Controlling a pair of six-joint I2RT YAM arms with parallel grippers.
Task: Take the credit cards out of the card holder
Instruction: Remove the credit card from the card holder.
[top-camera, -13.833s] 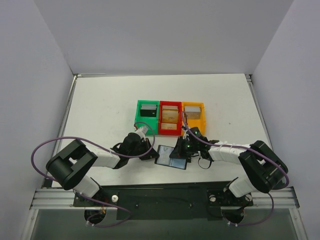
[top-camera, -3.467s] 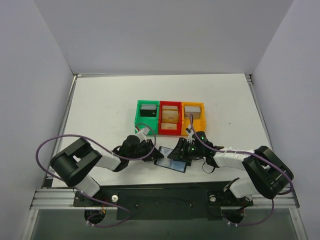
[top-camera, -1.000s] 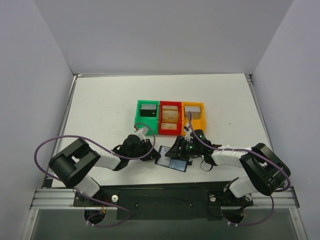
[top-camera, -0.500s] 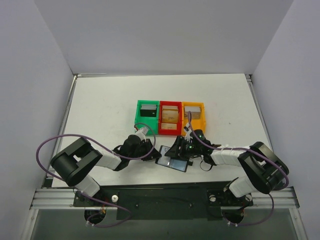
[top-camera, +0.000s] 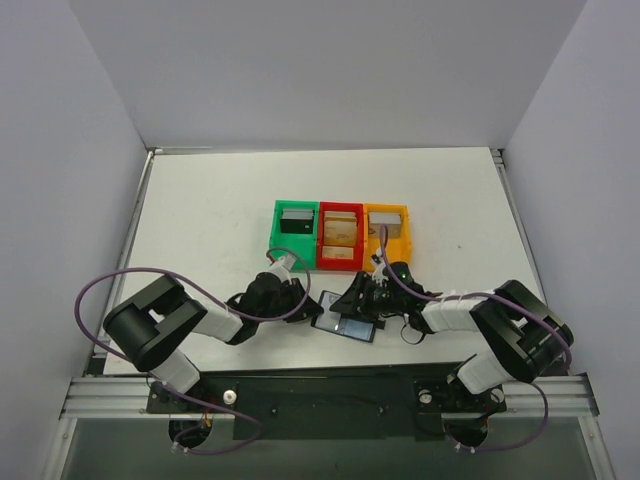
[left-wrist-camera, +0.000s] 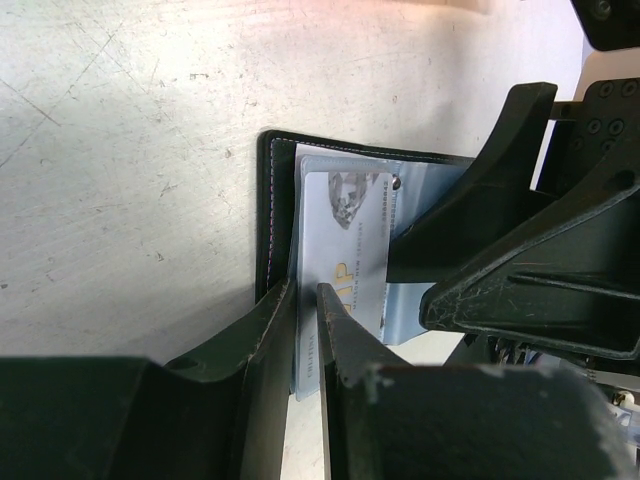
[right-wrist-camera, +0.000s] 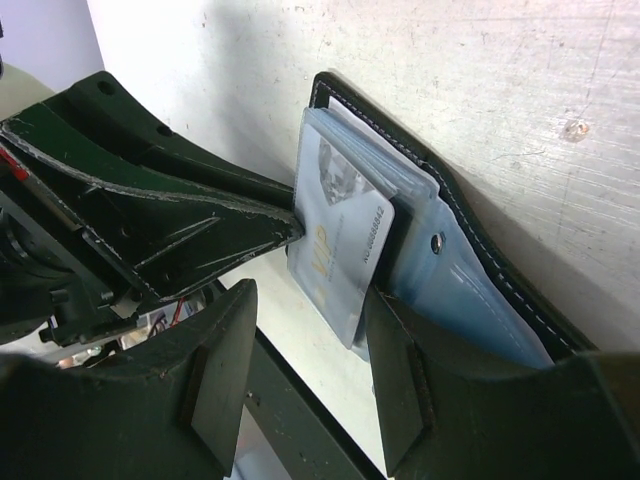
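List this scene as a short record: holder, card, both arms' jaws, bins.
holder: flat black-edged folding card holder, open on the white table
card: pale blue plastic card, partly out of its sleeve
left gripper: jaws pinched on the card's edge
right gripper: jaws open over the holder
bins: green plastic bin, red plastic bin, orange plastic bin, beyond holder

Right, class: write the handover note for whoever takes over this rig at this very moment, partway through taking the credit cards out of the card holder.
Left tool: nearly closed, seems to pinch the edge of a pale credit card.
Right tool: open, fingers straddling the card's free end, one finger against the holder.
Card holder: lies open on the table between the two tools.
Done: holder opened; one card juts out of its sleeve.
Left to do: pull that card clear and set it down; whether more cards sit inside cannot be seen, so check.
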